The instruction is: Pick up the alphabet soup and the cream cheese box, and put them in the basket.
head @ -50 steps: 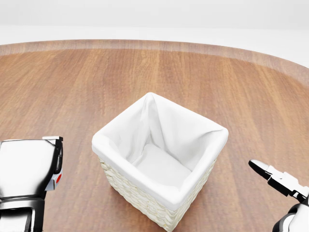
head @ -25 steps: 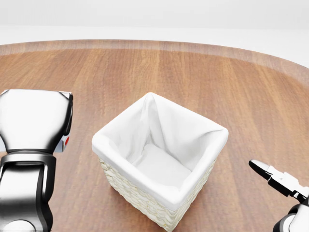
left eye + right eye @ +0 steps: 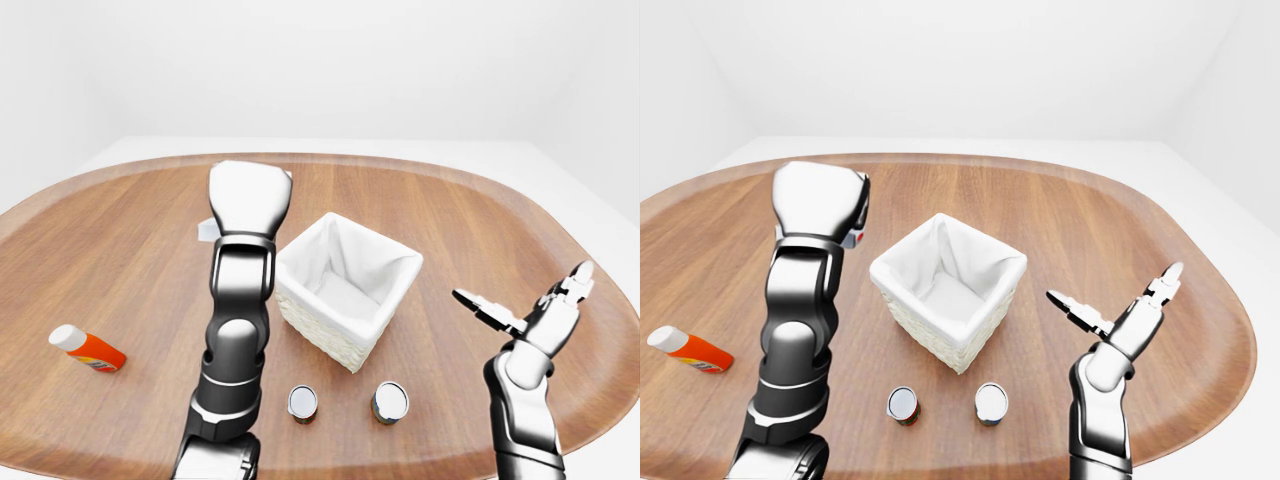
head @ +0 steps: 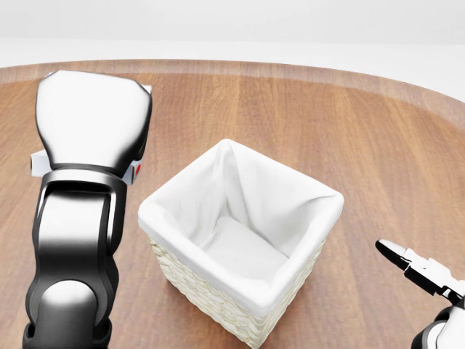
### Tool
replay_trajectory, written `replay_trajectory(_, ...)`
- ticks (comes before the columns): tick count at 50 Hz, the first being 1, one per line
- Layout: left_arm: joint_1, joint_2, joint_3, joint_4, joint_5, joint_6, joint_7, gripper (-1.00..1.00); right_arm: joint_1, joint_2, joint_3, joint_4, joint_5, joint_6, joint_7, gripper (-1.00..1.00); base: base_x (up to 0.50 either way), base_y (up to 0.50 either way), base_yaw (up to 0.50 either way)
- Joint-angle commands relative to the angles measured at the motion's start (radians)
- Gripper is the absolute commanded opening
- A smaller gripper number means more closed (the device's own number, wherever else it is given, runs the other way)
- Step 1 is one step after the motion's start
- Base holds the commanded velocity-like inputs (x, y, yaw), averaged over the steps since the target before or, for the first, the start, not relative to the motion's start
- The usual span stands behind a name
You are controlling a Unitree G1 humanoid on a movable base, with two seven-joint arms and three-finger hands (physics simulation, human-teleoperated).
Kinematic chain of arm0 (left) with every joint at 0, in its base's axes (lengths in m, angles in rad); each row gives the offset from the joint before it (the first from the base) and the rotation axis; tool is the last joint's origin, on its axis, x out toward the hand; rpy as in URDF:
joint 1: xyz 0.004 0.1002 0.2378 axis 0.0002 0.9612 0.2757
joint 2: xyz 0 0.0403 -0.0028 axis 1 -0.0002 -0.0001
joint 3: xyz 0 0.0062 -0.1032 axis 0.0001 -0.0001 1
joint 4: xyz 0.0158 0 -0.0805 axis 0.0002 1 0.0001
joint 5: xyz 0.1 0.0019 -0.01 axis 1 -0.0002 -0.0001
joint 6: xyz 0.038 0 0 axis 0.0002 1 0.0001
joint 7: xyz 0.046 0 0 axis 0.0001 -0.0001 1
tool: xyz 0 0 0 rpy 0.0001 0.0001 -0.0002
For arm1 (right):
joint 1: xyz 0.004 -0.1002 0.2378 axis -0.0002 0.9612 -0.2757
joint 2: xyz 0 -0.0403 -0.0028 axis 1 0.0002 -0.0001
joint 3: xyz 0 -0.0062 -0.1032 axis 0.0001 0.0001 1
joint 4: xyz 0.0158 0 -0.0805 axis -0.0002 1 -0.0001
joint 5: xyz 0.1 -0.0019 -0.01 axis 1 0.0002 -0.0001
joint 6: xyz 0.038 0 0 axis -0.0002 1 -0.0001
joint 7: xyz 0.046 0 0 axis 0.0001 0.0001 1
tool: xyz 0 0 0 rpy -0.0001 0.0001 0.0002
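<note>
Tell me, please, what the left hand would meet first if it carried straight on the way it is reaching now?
Probably nothing before the far side of the table. Depth is unclear.

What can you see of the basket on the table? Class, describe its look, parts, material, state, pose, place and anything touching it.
The basket is a squarish, pale woven container, like wicker, with a white cloth liner folded over its rim. It stands upright and open-topped on the wooden table, near the middle, turned corner-on to the head view. Its inside shows only the liner. Nothing visibly touches it except the table; the left hand is raised at its left, apart.
</note>
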Motion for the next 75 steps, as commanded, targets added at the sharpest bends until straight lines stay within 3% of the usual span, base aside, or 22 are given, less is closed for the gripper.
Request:
replay_trajectory(1, -0.076, -0.044, -0.028, 0.037, 0.034, 0.0, -0.022, -1.0, 0.004, 0.001, 0.0, -0.011, 0.002, 0.008, 0.0, 1.0, 0.0, 0.0, 0.0)
replay_trajectory(5, -0.118, -0.067, -0.041, 0.087, 0.046, 0.0, -0.027, -1.0, 0.002, 0.001, 0.0, 0.002, 0.002, -0.005, 0.0, 1.0, 0.0, 0.0, 0.0)
replay_trajectory(15, -0.136, -0.113, -0.079, 0.186, 0.065, 0.0, 0.017, -1.0, 0.0, -0.001, -0.006, -0.01, 0.013, 0.01, 0.0, 1.0, 0.0, 0.0, 0.0)
replay_trajectory(26, -0.146, -0.138, -0.169, 0.319, 0.065, 0.0, 0.068, -1.0, 0.006, 0.002, -0.008, -0.019, 0.02, 0.012, 0.0, 1.0, 0.0, 0.0, 0.0)
replay_trajectory(40, -0.149, -0.203, -0.191, 0.457, 0.065, 0.0, 0.135, -1.0, 0.005, 0.001, -0.005, -0.016, 0.017, 0.01, 0.0, 1.0, 0.0, 0.0, 0.0)
replay_trajectory(43, -0.15, -0.21, -0.188, 0.499, 0.065, 0.0, 0.159, -1.0, 0.003, 0.001, -0.006, -0.006, 0.018, 0.0, 0.0, 1.0, 0.0, 0.0, 0.0)
replay_trajectory(49, -0.167, -0.24, -0.164, 0.606, 0.065, 0.0, 0.215, -1.0, 0.009, 0.003, -0.006, -0.035, 0.02, 0.022, 0.0, 1.0, 0.0, 0.0, 0.0)
replay_trajectory(56, -0.181, -0.259, -0.156, 0.68, 0.058, 0.0, 0.253, -1.0, 0.007, 0.004, -0.006, -0.022, 0.019, 0.011, 0.0, 1.0, 0.0, 0.0, 0.0)
replay_trajectory(70, -0.219, -0.241, -0.142, 0.871, -0.002, 0.0, 0.353, -1.0, 0.009, 0.003, -0.005, -0.025, 0.018, 0.011, 0.0, 1.0, 0.0, 0.0, 0.0)
replay_trajectory(75, -0.231, -0.229, -0.14, 0.912, -0.031, 0.0, 0.369, -1.0, 0.006, 0.002, -0.004, -0.008, 0.015, -0.003, 0.0, 1.0, 0.0, 0.0, 0.0)
